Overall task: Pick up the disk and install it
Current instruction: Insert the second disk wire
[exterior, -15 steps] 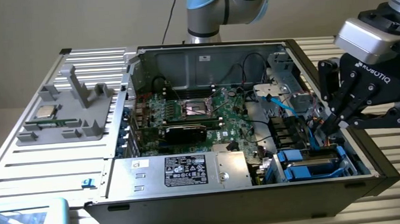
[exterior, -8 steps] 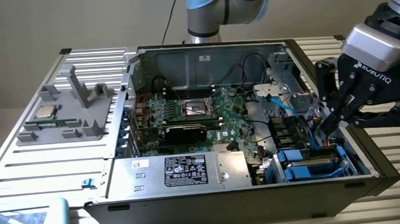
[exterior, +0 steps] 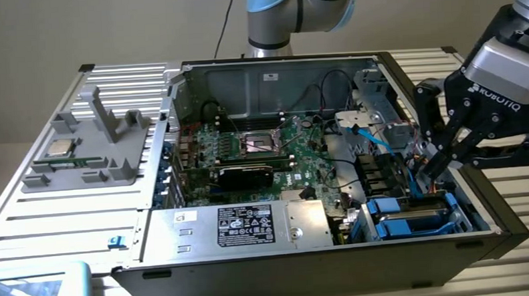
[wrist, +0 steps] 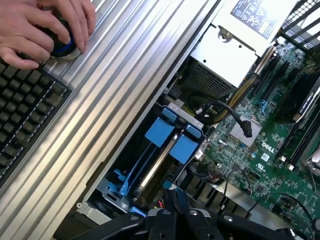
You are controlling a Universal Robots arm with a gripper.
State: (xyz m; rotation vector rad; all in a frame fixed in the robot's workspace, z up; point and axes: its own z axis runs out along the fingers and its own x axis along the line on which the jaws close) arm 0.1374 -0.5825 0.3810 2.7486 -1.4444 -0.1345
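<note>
My gripper (exterior: 439, 164) is pinched fully closed with nothing between the fingers, hanging just over the drive bay corner of the open PC case (exterior: 243, 69), on the exterior view's right. The disk (wrist: 167, 150) sits in that bay, edge up between its blue carrier tabs (wrist: 172, 140), seated low among the blue plastic rails; in the exterior view I see it as the blue-framed block (exterior: 411, 216) beside the power supply (exterior: 241, 226). Judgement on handling: metal-bodied drive, rigid, dense for its size, so it won't flex, but it's shock-sensitive and the bare metal faces are likely slick. The plastic carrier is the softer, springier part. Best hold looks like across the two blue tabs or the carrier's long edges, not the label face, and not near the connector end. Tight quarters: cables (wrist: 225, 107) run close beside the bay and the motherboard (wrist: 260, 150) is right next to it. A person's hand (wrist: 45, 27) rests on a knob by a keyboard (wrist: 22, 107), well apart from the bay.
</note>
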